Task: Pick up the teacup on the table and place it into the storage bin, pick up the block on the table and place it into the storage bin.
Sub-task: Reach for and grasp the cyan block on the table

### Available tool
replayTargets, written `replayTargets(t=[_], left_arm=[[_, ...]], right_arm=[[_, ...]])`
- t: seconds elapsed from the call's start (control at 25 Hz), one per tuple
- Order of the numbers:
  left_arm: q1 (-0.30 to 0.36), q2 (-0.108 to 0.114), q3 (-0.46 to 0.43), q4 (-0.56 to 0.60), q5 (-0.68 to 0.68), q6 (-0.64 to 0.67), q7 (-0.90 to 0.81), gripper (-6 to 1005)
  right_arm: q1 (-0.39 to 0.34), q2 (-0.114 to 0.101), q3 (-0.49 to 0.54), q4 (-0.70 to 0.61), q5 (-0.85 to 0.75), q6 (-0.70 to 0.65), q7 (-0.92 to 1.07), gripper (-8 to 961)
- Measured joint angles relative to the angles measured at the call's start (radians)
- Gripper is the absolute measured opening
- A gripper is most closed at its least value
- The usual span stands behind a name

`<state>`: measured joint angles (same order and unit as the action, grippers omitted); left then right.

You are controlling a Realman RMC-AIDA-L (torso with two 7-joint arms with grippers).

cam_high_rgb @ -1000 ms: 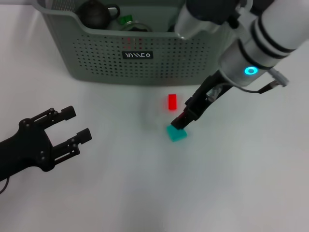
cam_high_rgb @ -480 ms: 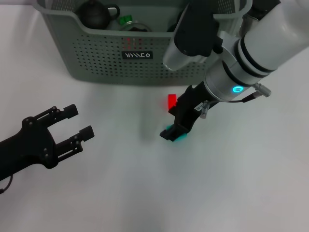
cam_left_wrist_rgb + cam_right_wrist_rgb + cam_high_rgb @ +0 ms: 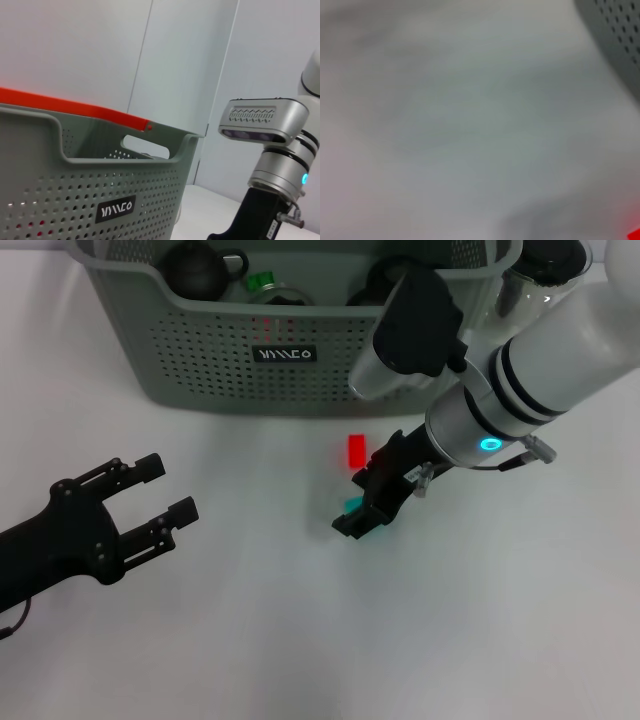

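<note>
Teal block (image 3: 353, 505) looks light, stiff and slick; my right gripper (image 3: 362, 517) covers it, grip unreadable; flat sides suit pinching. Left gripper (image 3: 150, 502) idles open, near left.

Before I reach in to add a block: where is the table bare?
Bare between the left gripper and the right gripper, and along the near edge. Crowded before the storage bin: red block, teal block.

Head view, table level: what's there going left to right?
Left gripper → red block → right gripper over the teal block, so their order is unclear.
</note>
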<state>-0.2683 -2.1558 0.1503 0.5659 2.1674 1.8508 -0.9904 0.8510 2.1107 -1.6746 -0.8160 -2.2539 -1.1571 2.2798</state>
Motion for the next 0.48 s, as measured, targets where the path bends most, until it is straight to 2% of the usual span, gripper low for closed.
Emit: replayTargets(t=[0.48], left_arm=[[0.002,-0.002,0.0,-0.001,0.0,-0.014,-0.001,710]], right_arm=[[-0.009,-0.013,0.028,-0.014,-0.026,-0.126,0.056,673]])
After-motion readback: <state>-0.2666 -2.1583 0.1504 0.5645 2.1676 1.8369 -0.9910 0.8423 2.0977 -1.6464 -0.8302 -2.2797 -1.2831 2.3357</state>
